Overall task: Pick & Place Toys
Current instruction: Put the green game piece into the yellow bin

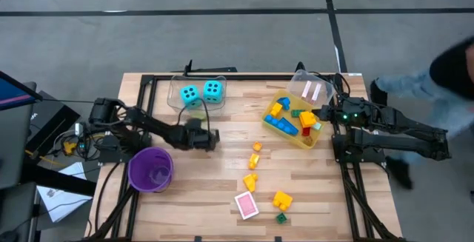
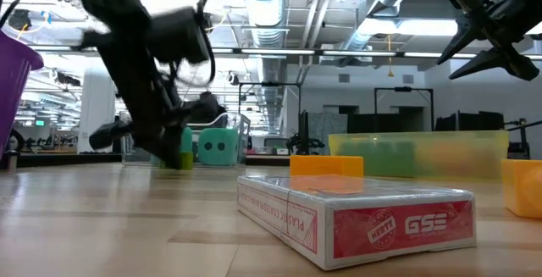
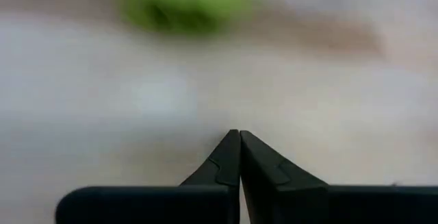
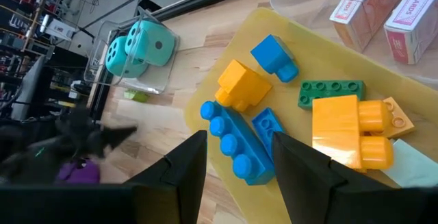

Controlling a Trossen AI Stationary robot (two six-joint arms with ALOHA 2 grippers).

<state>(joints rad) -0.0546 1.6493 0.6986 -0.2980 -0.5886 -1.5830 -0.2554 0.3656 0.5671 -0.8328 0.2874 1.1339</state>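
Note:
Two cyan dice sit in a clear tray at the far middle, with a small green brick beside the tray. Blue, yellow, orange and green bricks lie in the yellow bin. Loose orange and yellow bricks and a yellow brick lie on the table. A pink card box lies near the front edge; more card boxes are in a clear tray. My left gripper is shut and empty, low over the table's middle left. My right gripper is open above the bin.
A purple cup stands at the left, close to my left arm. A small green brick lies by the front edge. A person stands beyond the table's right side.

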